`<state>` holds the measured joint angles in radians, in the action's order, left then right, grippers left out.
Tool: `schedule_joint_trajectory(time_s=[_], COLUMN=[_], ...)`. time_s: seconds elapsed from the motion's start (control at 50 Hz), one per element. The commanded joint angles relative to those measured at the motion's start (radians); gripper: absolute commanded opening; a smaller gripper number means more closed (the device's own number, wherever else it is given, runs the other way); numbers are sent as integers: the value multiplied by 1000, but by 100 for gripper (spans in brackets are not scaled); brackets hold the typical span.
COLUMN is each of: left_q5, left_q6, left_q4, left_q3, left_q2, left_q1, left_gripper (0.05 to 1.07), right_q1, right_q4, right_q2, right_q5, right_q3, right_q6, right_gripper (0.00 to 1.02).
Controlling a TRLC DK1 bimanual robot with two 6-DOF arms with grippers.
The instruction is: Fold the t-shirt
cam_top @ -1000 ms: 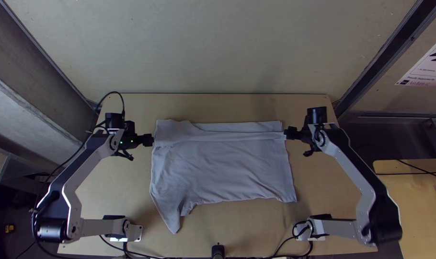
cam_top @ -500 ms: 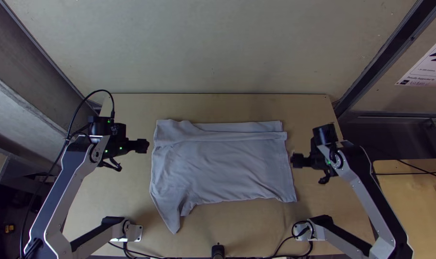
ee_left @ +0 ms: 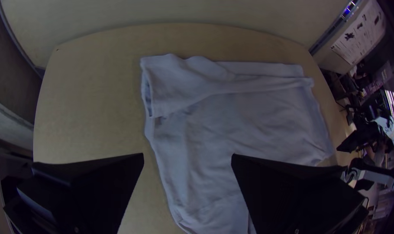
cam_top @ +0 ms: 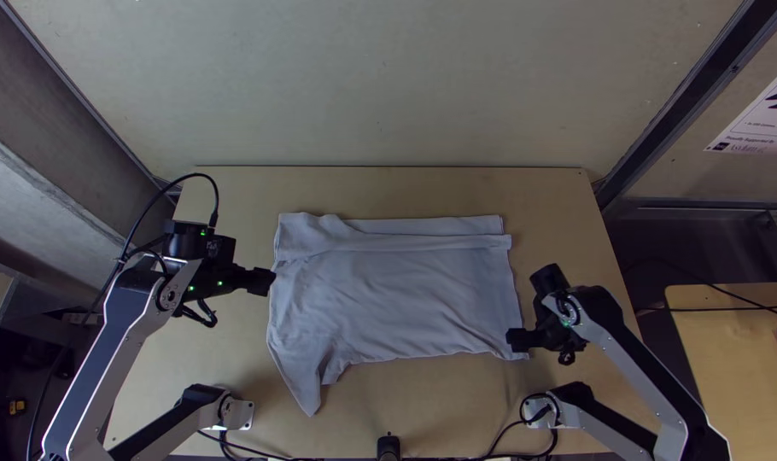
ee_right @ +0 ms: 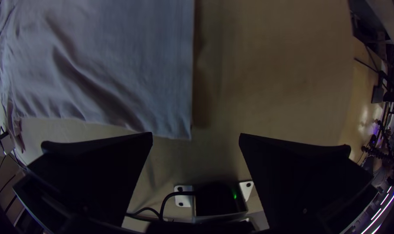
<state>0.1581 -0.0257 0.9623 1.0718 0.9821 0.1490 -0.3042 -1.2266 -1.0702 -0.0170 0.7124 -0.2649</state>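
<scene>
The light grey-blue t-shirt (cam_top: 397,294) lies sideways mid-table, its far part folded over in a strip, one sleeve (cam_top: 307,388) pointing to the near edge. At its left edge is my left gripper (cam_top: 271,280); over its near right corner is my right gripper (cam_top: 511,340). In the left wrist view, my left gripper (ee_left: 187,158) is open beside the shirt (ee_left: 249,121), whose folded-over sleeve (ee_left: 175,86) shows an opening. My right gripper (ee_right: 196,136) is open in the right wrist view, with the shirt's corner (ee_right: 179,125) between the finger tips, not pinched.
The wooden table (cam_top: 423,418) shows bare around the shirt. Cables run along its near edge past a small black device (cam_top: 388,446). A second wooden surface (cam_top: 747,367) stands at the right. A wall rises behind the table's far edge.
Both grippers have left the far fold's ends. My right gripper has come down the right side to the near corner; my left backed off left, then returned nearer the shirt. The shirt lies unchanged.
</scene>
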Motion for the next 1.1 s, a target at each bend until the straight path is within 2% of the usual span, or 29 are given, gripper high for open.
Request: schedule_joint_trajectory(time_s=[0.0,0.16,0.28,0.36,0.42,0.5,0.56,0.8,0.86,1.08], left_q5=[12,12,12,12,12,12,12,37,38,31], left_q6=[-5,-10,-19,-20,-20,-22,-22,-25,-54,-145], left_q4=[18,18,18,19,27,61,113,357,398,411], left_q3=[-18,-27,-30,-32,-33,-30,-29,-41,-69,-237], left_q2=[-30,-31,-33,-34,-37,-37,-37,-42,-42,-11], left_q1=[17,17,15,12,11,9,14,113,161,370], left_gripper=[102,102,102,102,102,101,101,102,102,102], right_q1=[-21,-21,-16,-19,-21,-29,-44,-73,-69,-69], right_q4=[22,99,157,157,157,170,205,230,230,230], right_q2=[-42,-96,-146,-192,-223,-235,-214,-158,-158,-157], right_q5=[25,52,54,69,74,86,86,84,84,83], right_q3=[-44,-79,-94,-105,-105,-102,-97,-91,-85,-67], right_q6=[-28,-28,-28,-28,-28,-22,-20,-27,-27,-27], right_gripper=[90,80,51,50,43,24,2,2,2,2])
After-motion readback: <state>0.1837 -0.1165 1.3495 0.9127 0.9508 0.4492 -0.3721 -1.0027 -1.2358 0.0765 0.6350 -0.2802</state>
